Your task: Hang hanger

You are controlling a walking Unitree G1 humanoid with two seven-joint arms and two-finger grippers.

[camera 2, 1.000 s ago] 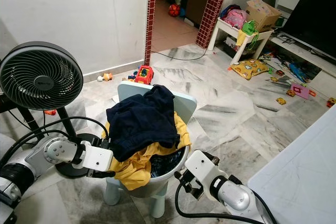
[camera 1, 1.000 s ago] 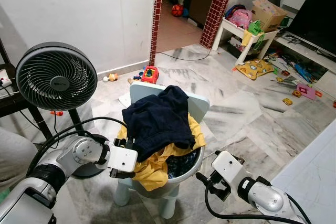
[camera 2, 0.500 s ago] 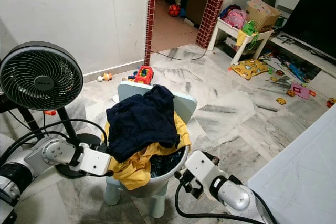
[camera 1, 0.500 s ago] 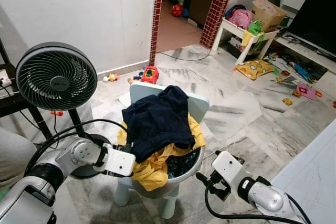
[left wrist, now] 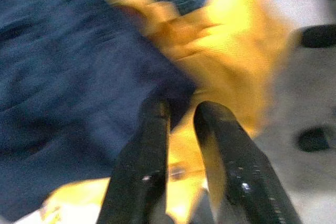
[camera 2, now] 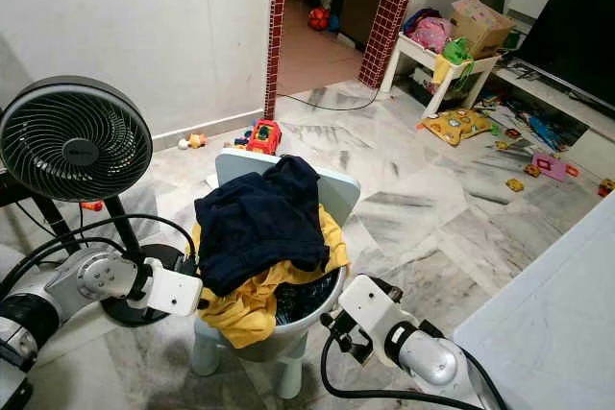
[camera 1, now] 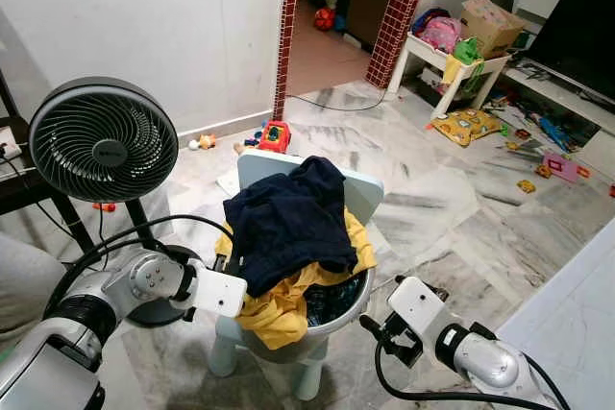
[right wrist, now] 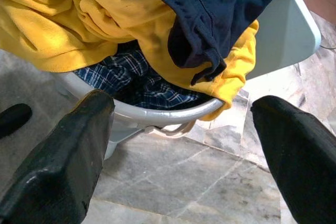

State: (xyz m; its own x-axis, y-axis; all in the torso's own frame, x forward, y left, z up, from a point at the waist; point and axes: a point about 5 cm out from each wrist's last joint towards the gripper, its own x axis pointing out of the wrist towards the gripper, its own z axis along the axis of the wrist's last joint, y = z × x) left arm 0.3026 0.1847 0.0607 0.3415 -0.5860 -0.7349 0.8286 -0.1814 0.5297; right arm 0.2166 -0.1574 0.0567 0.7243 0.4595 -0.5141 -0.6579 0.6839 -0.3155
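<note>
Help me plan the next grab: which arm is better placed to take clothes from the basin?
Left. Its gripper is already at the yellow garment; the right gripper hangs open beside the basin.

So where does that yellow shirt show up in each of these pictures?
Left eye view: yellow shirt, spilling from the basin under the navy garment.
Right eye view: same spot.
Left wrist view: beyond the fingers.
Right wrist view: draped over the basin rim.
Shared landmark: the navy garment.

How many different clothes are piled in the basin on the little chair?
3 that show: a dark navy garment on top, a yellow garment under it hanging over the rim, and a blue checked cloth at the bottom of the grey basin. More may be hidden beneath.
</note>
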